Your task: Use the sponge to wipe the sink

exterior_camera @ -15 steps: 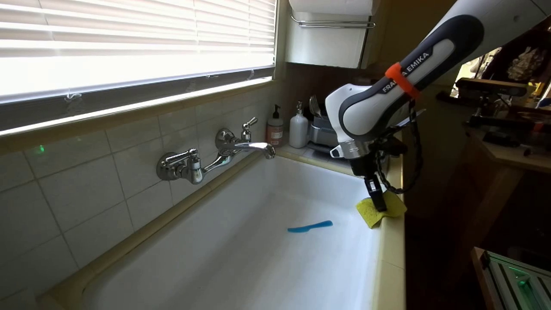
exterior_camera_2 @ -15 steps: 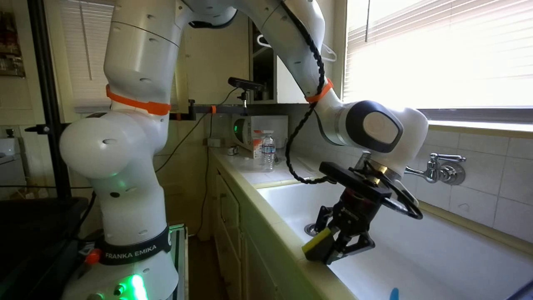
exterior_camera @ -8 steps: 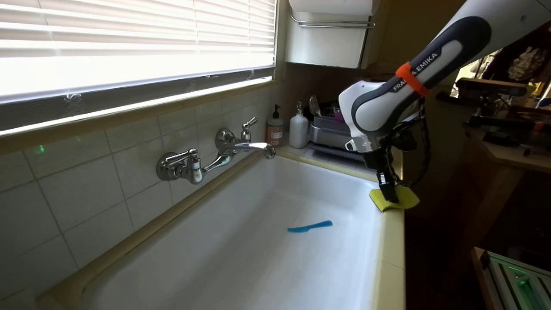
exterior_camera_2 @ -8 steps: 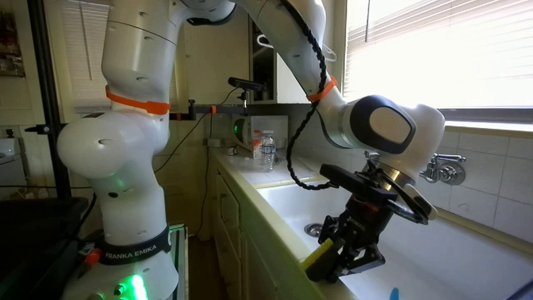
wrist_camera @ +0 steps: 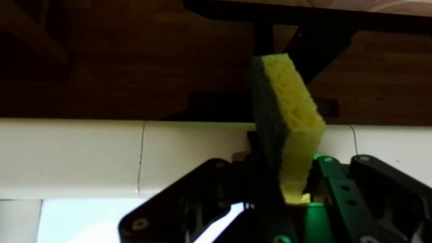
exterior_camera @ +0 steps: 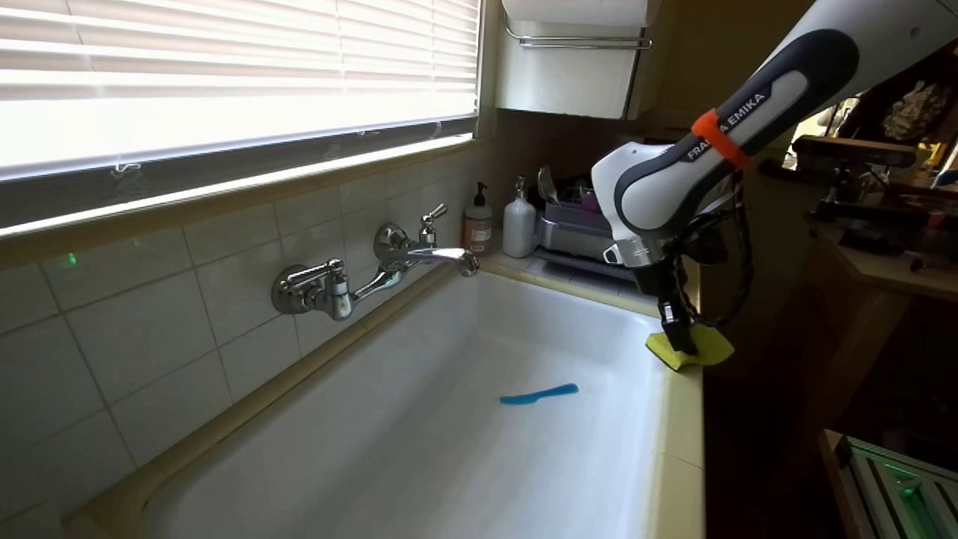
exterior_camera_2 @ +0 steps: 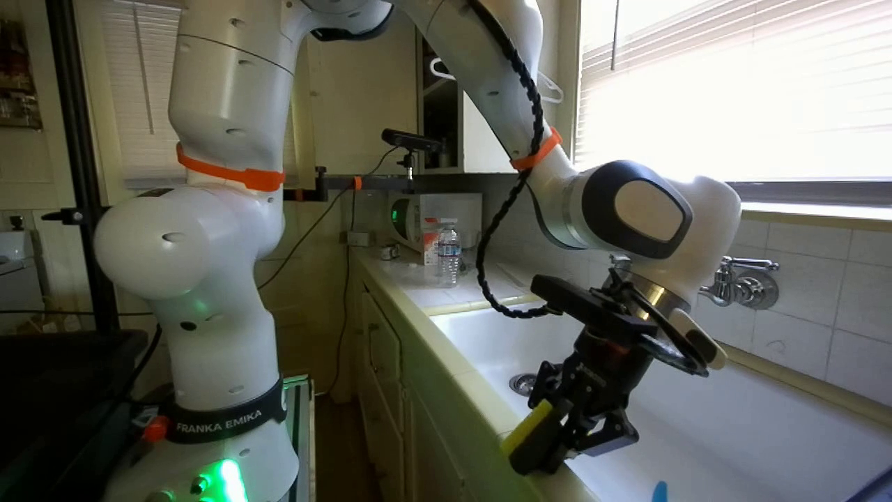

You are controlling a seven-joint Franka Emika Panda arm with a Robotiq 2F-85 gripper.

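The yellow sponge (exterior_camera: 711, 349) with a dark green layer is at the tiled rim on the cabinet side of the sink (exterior_camera: 419, 457). It also shows in an exterior view (exterior_camera_2: 531, 427) and, tilted and extending past the rim edge, in the wrist view (wrist_camera: 297, 111). My gripper (exterior_camera: 682, 344) is shut on the sponge, its fingers on both sides of it, as the wrist view (wrist_camera: 285, 160) shows. It points down at the rim in an exterior view (exterior_camera_2: 554, 438). Whether the sponge presses on the rim is hard to tell. The white sink (exterior_camera_2: 739, 439) lies beside the gripper.
A blue plastic knife (exterior_camera: 539, 394) lies in the basin. The chrome faucet (exterior_camera: 434, 256) juts from the tiled wall. Two soap bottles (exterior_camera: 519, 224) and a grey dish rack (exterior_camera: 575, 228) stand at the far end. A water bottle (exterior_camera_2: 449, 254) stands on the counter.
My gripper and the sponge have moved outward from the basin's inner edge onto the rim, rightward and slightly up in an exterior view. In the last half second they have barely moved.
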